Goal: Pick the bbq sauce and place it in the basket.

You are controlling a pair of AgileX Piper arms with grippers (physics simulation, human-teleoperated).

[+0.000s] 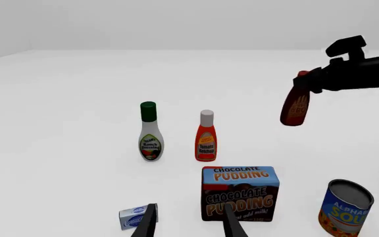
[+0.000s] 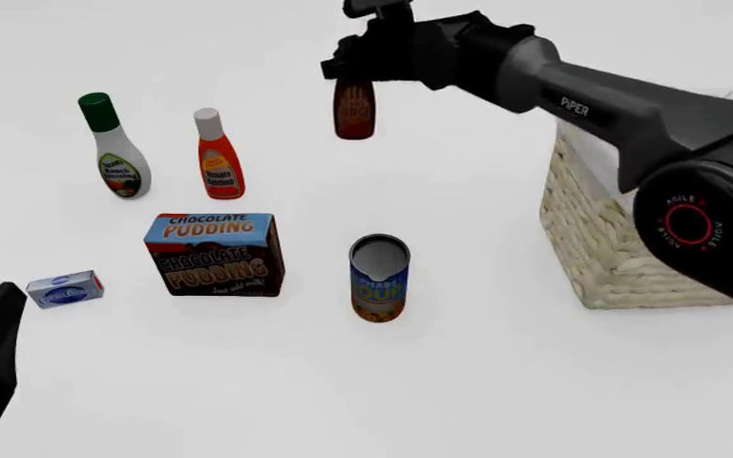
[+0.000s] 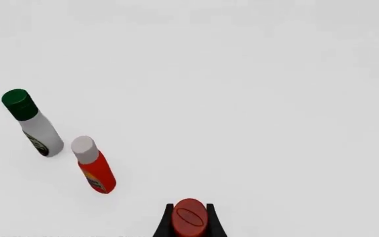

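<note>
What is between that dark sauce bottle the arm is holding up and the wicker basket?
Nothing visible. The right gripper holds the bbq sauce in the air by its cap, clear of the table. The basket sits to its right in the front view, partly hidden by the arm; the soup can stands lower and nearer.

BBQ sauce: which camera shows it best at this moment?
Left wrist view: the bbq sauce hangs whole from the right gripper, label visible. Front view shows its body; right wrist view only the cap.

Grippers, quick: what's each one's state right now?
Left gripper: open, holding nothing.
Right gripper: closed on the bbq sauce, lifted off the table.
</note>
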